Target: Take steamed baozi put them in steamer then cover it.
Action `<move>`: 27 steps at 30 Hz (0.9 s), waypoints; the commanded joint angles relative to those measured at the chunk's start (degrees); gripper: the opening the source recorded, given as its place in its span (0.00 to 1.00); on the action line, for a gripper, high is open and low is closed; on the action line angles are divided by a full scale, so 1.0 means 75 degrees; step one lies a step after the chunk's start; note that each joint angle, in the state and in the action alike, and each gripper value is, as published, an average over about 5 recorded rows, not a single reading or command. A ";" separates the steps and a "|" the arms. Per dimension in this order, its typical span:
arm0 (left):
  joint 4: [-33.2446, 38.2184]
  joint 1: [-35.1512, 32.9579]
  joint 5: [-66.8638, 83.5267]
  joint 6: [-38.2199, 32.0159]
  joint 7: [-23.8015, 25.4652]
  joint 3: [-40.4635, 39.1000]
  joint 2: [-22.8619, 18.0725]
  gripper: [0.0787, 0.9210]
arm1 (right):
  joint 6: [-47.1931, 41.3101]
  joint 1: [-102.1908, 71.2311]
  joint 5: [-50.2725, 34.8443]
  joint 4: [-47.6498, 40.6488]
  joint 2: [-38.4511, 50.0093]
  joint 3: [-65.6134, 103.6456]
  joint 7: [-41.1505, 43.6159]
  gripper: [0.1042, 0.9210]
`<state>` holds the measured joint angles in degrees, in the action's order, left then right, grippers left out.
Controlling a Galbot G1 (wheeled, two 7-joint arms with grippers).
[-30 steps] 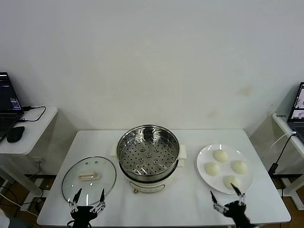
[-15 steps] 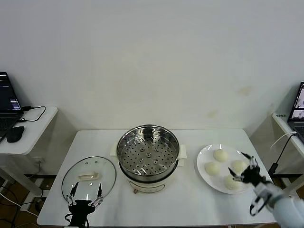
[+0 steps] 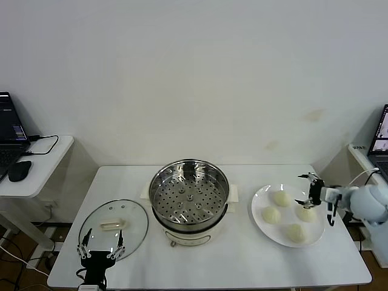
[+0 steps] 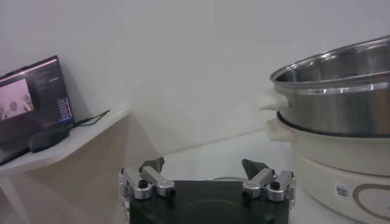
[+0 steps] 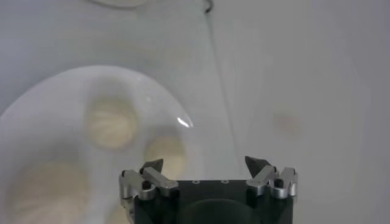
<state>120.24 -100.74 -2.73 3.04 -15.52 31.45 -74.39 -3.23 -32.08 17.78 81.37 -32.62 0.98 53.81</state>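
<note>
White wall behind, white table (image 3: 242,254) in front of you: from the head view, take the steamer (image 3: 189,193) at the table's middle as your landmark. It is uncovered and holds nothing yet, perforated floor showing. To its left, flat on the table, lies the cover (image 3: 113,230), with the left gripper (image 3: 100,251) parked at the cover's near edge, jaws spread, gripping nothing. To the steamer's right, a white plate (image 3: 262,227) carries all four steamed baozi (image 3: 270,214), and the right gripper (image 3: 309,194) hovers over the plate's far-right side, fingers released, well above the bun farthest from the steamer. From the left wrist view, you see the left gripper (image 4: 207,176) low beside the steamer (image 4: 341,109), fingers apart and empty. From the right wrist view, the right gripper (image 5: 207,173) looks down on the plate (image 5: 36,115) with the baozi (image 5: 109,125) below and to one side, fingers wide, nothing between them. Judge the buns soft, light and easily dented, so close gently across a bun's widest part, low on the dome. The cover is likely heavier, slick and breakable; take it only by its cream handle (image 3: 114,225).
</note>
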 commanded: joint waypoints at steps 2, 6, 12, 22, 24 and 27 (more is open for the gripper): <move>-0.0002 0.0041 -0.0109 -0.0082 -0.0067 0.0016 0.0018 0.88 | 0.0152 0.2530 -0.0009 -0.1231 0.0281 -0.2621 0.1103 0.88; 0.0014 0.0051 -0.0106 -0.0093 -0.0031 0.0060 0.0042 0.88 | 0.0292 0.2785 -0.0006 -0.1740 -0.0190 -0.3078 0.1110 0.88; 0.0024 0.0035 -0.0120 -0.0143 0.0014 0.0090 0.0038 0.88 | 0.0272 0.2930 0.0028 -0.2530 -0.0866 -0.3433 0.0989 0.88; -0.0030 0.0020 -0.0133 -0.0188 0.0044 0.0119 0.0051 0.88 | 0.0086 0.3049 0.0209 -0.2968 -0.1369 -0.3829 0.0941 0.88; -0.0034 0.0023 -0.0136 -0.0193 0.0051 0.0118 0.0049 0.88 | 0.0043 0.3026 0.0246 -0.3019 -0.1437 -0.3859 0.0919 0.88; -0.0035 0.0025 -0.0138 -0.0200 0.0058 0.0120 0.0044 0.88 | -0.0015 0.2943 0.0360 -0.3105 -0.1535 -0.3874 0.0865 0.88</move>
<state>120.01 -100.57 -3.71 1.56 -15.08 32.39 -74.10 -3.25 -11.87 20.37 59.88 -42.95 -25.46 59.48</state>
